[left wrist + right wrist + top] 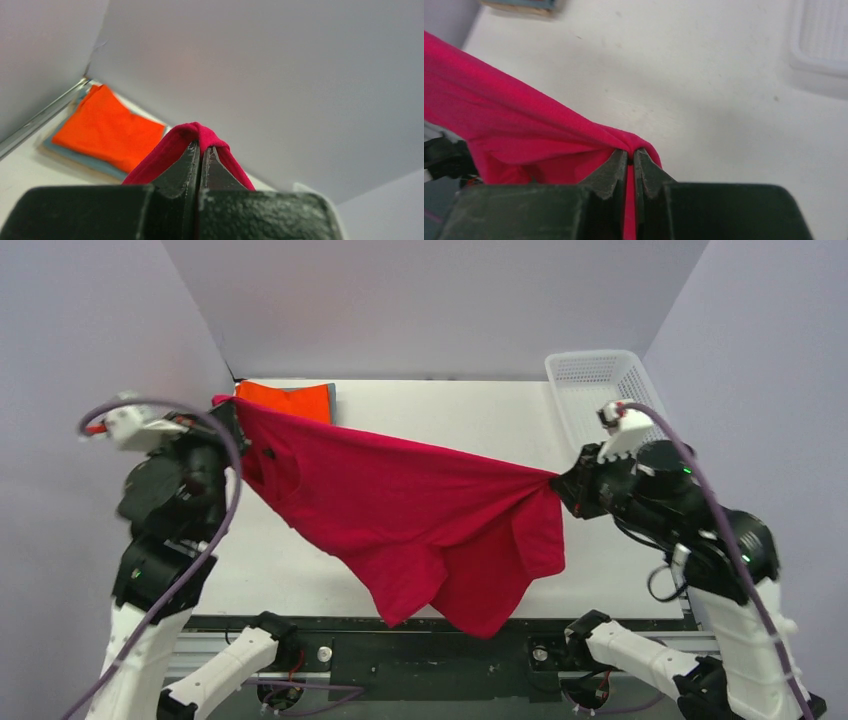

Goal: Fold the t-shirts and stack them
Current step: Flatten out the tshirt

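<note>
Crimson cloth fills the middle of the top view: the large red t-shirt [420, 510] hangs stretched between the two arms. Its top edge runs from upper left down to centre right, and the loose body sags toward the lower centre of the frame. The left gripper [202, 147] has its fingers pressed together on a fold of the shirt at the upper left. The right gripper [630, 152] pinches a bunched corner at centre right. Behind the left hold, at the far-left corner of the table [480, 420], the folded orange t-shirt [107, 127] lies on top of a grey-blue one [95, 162]. The white mesh basket [590, 380] sits at the upper right.
</note>
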